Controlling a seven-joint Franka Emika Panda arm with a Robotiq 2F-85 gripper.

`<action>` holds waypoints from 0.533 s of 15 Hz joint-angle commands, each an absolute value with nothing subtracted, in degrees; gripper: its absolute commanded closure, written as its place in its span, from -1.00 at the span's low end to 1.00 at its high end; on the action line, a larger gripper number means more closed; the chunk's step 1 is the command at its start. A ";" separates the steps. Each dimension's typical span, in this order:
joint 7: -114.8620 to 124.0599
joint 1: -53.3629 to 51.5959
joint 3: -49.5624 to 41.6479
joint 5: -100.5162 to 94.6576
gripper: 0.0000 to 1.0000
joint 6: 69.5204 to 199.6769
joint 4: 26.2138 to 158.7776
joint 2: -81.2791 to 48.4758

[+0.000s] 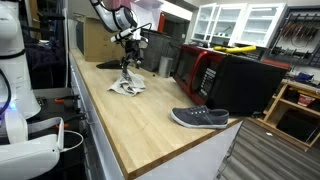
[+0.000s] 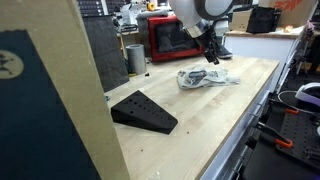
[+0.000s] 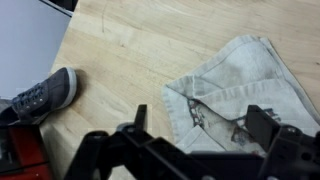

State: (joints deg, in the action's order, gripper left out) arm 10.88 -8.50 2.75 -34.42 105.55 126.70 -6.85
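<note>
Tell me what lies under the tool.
Directly beneath the open tool lies a crumpled pale grey cloth, resting on the light wooden countertop. The cloth covers the wood below it, so anything underneath its folds cannot be seen.

The white arm (image 2: 200, 10) is coming in from the top of the frame in both exterior views and is bending downward. The gripper (image 1: 129, 62) is pointing down at a slant in the upper middle of the frame. In the wrist view, its two dark fingers (image 3: 140, 115) are standing wide apart along the bottom edge.
</note>
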 commanded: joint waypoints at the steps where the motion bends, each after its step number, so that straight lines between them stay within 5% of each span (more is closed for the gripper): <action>1: 15.91 -7.98 3.65 -32.48 -1.00 109.64 127.02 -8.82; 8: 17.43 -8.16 2.71 -35.06 -1.00 116.44 126.04 -13.79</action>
State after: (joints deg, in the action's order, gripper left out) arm 16.18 -8.45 2.98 -33.61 113.91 126.72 -12.52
